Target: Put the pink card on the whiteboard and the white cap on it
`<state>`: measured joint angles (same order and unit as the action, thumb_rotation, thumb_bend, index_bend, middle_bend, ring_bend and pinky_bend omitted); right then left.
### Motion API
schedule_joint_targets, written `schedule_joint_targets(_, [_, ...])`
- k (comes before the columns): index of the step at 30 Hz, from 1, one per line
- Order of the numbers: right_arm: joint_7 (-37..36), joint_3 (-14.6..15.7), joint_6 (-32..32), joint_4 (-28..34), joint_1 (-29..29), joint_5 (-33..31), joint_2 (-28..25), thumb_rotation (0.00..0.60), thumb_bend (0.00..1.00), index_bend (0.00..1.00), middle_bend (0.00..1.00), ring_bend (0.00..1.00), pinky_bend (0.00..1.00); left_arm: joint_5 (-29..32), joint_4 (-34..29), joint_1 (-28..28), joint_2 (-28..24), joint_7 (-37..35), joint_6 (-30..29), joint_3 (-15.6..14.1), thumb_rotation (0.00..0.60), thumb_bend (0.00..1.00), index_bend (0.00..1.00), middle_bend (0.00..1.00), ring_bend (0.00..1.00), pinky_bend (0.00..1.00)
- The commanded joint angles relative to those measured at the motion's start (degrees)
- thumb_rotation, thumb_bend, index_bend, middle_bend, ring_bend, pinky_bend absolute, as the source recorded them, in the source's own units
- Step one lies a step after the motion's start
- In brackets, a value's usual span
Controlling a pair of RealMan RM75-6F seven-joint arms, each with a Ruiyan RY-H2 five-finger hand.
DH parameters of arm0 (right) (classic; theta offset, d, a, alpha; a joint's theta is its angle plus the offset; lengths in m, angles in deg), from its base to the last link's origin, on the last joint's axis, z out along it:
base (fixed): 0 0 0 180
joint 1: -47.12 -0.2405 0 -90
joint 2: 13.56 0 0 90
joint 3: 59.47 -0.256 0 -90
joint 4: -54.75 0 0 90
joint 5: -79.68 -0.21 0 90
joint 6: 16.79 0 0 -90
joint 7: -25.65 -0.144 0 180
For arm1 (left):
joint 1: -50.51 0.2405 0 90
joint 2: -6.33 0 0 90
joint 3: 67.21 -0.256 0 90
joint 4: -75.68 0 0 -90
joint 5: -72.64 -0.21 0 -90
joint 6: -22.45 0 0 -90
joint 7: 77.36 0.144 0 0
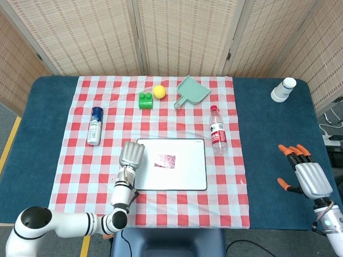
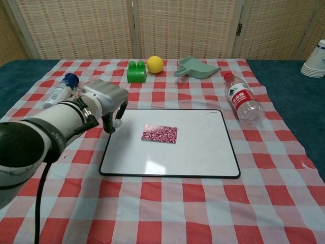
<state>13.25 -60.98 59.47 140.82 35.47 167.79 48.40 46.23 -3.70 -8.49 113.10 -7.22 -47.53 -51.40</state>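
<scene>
The pink card (image 1: 165, 160) (image 2: 159, 133) lies flat on the whiteboard (image 1: 182, 179) (image 2: 193, 152), left of its centre. My left hand (image 1: 131, 154) (image 2: 105, 97) hovers at the board's far-left corner with its fingers curled downward. A small white piece, seemingly the white cap (image 2: 118, 122), is pinched between thumb and fingertips; the head view hides it under the hand. My right hand (image 1: 305, 174) is far to the right over the blue table, fingers spread and holding nothing; it does not show in the chest view.
Behind the board stand a green brick (image 1: 145, 100), a yellow ball (image 1: 159, 91) and a green scoop (image 1: 191, 91). A water bottle (image 1: 217, 130) lies right of the board, a blue-capped bottle (image 1: 95, 125) to the left. White cups (image 1: 283, 89) stand far back right.
</scene>
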Motion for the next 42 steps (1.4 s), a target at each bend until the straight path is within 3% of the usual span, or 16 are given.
schedule_joint_targets(1, [-0.34,0.0,0.15,-0.02,0.1,0.07,-0.13,0.6,0.21,0.02,0.14,0.01,0.07,-0.63,-0.76,-1.76,2.1,0.92,-1.0,0.84,0.6,0.32,0.52,1.0,1.0,1.0])
schedule_joint_targets(24, [-3.31,-0.02,1.15,-0.4,0.46,0.61,-1.07,0.6,0.21,0.02,0.14,0.01,0.07,-2.44,7.93,-7.54,11.87,1.02,-0.17,3.82,0.6,0.32,0.52,1.0,1.0,1.0])
schedule_joint_targets(42, [-5.44,-0.17,0.98,-1.23,0.42,0.43,-1.48,0.6,0.21,0.02,0.14,0.01,0.07,-2.16,15.61,-9.03,14.89,1.09,3.8,5.21,0.6,0.32,0.52,1.0,1.0,1.0])
